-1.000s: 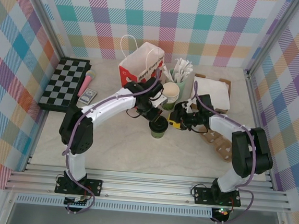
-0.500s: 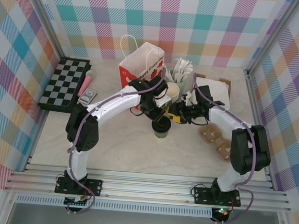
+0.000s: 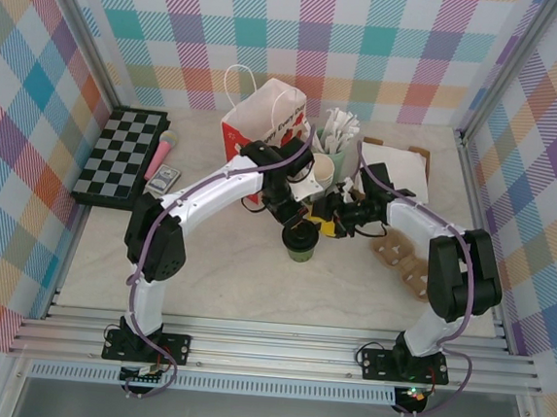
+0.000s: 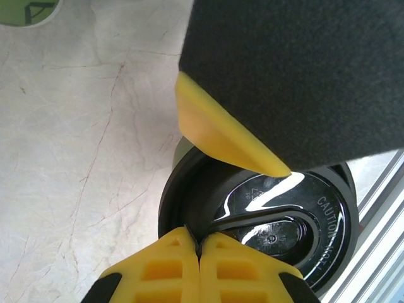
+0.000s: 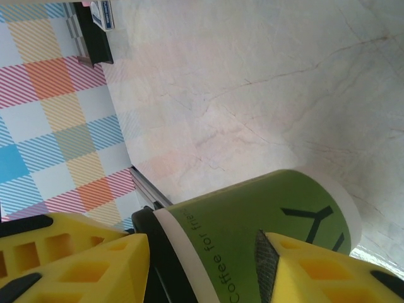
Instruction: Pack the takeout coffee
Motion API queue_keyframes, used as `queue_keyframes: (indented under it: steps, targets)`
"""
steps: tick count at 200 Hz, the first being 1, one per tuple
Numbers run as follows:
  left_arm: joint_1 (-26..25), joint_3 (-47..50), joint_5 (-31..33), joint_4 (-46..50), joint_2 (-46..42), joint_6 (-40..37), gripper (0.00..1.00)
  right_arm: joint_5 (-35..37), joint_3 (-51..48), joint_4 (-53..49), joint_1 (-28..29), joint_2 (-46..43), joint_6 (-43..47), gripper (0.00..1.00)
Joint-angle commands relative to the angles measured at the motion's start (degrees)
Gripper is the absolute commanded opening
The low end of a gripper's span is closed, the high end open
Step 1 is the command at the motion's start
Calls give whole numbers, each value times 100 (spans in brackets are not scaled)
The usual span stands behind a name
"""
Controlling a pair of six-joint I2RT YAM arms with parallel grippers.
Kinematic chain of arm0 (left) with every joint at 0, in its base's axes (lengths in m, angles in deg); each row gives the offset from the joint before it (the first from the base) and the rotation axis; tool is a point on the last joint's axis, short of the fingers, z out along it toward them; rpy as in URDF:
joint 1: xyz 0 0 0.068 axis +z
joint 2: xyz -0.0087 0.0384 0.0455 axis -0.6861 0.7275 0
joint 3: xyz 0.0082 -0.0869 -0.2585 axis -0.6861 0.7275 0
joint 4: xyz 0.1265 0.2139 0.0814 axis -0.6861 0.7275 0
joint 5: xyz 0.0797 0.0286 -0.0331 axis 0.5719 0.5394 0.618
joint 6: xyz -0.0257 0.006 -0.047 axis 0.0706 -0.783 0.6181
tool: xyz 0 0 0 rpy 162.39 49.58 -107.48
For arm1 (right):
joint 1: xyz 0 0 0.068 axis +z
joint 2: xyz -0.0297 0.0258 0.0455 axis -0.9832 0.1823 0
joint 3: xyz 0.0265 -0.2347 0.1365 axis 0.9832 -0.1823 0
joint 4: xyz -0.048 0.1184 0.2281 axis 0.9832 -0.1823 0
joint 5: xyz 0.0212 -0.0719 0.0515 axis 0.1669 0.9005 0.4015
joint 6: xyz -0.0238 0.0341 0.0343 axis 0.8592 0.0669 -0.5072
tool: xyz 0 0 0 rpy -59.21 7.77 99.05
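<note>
**Top view.** Since one second ago, my right claw (image 3: 324, 222) has opened wider at the right of the takeout coffee (image 3: 301, 242). Its wrist has moved farther from the bases, uncovering more of the cardboard carrier (image 3: 403, 260). My left claw (image 3: 295, 216) has shifted slightly right and stays directly over the lid. The cup hangs above the table (image 3: 224, 272) from my left claw, just in front of the red-and-white paper bag (image 3: 265, 120), almost where it was before.

Pose:
- **Left arm:** it rises from its base to a raised joint. Its white link then reaches far and right, with the wrist bent down onto the cup.
- **Right arm:** it rises to an elbow at the right. The forearm reaches left toward the cup.

**Left wrist view.** The left claw (image 4: 199, 249) is clenched, with both yellow fingertips pressed together at the near rim of the cup's black lid (image 4: 278, 233). I cannot tell whether the rim is nipped between them. A black pad (image 4: 290, 76) of the right claw, edged in yellow, overhangs the far part of the lid.

**Right wrist view.** The right claw (image 5: 205, 252) is released and its jaws stand well apart. The takeout coffee (image 5: 252, 208) shows in the gap, with its green wall and lettering facing me. One finger sits level with the lid and the other overlaps the cup wall lower down. I cannot tell whether either pad touches the cup.
</note>
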Motion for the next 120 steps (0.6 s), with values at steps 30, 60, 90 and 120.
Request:
queue_keyframes:
  steps: [30,60,90,120]
  targets:
    - [-59,7,175,-154,110,89,0,-220,-166,-116,51,77,273,50]
    - [-62,171,208,-279,101,215,0,-109,-369,-66,59,187,333,50]
    - [-102,399,198,-483,100,413,0,120,-549,-20,61,318,394,50]
    - [-156,782,204,-651,82,608,0,288,-725,82,65,446,396,50]
